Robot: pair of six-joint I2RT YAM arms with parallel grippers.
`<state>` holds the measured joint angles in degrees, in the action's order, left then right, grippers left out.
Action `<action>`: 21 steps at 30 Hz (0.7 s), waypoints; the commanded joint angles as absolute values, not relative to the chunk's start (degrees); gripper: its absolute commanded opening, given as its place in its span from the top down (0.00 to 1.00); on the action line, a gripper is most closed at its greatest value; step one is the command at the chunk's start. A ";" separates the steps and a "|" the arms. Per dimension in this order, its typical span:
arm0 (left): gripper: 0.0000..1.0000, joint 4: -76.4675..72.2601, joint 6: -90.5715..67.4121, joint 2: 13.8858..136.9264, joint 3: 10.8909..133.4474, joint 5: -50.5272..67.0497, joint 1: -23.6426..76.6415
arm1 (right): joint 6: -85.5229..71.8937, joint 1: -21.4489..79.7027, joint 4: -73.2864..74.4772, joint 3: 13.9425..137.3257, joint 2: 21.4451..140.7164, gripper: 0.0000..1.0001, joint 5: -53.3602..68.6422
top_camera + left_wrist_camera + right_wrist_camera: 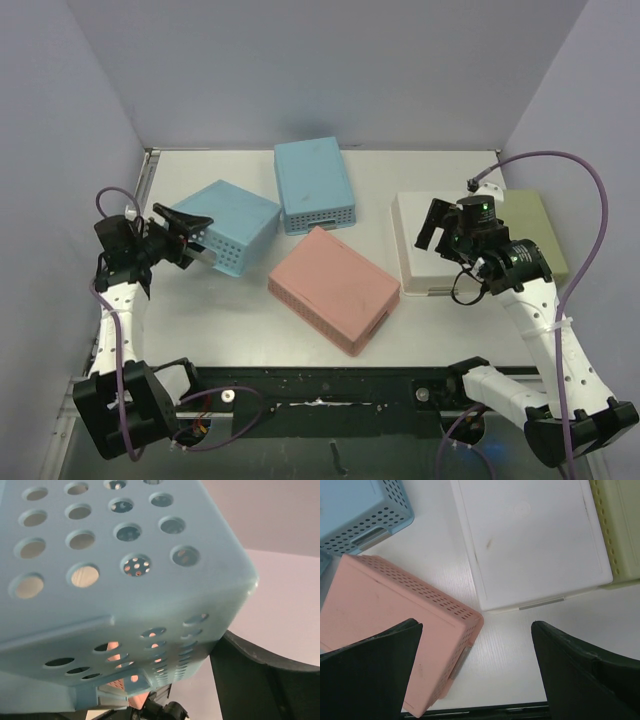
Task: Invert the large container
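White tabletop [230, 300], few bins on it. Large blue container [235, 222] is tilted, its near edge right between the left gripper [205, 242] jaws; they're spread, can't tell if pinching. Right gripper [476, 625] jaws wide apart, far from it.

The blue container [125, 580] is smooth, semi-gloss perforated plastic. The pink container [385, 615] is matt plastic, lightly scuffed. The white container [530, 540] is smooth plastic with faint marks. The desk [505, 655] is white and low-sheen.
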<state>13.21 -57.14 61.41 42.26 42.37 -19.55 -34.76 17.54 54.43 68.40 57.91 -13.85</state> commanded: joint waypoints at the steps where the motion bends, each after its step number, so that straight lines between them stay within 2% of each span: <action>1: 0.23 5.70 -59.28 59.68 44.73 47.23 -18.85 | -33.95 17.30 51.99 68.80 57.35 0.02 -13.00; 14: 0.23 -1.59 -60.82 61.23 51.59 49.45 -18.46 | -33.49 17.25 51.96 68.87 58.53 0.03 -13.62; 21: 0.23 6.75 -56.57 58.95 52.13 47.13 -18.21 | -33.84 17.33 51.31 69.79 58.94 0.02 -12.05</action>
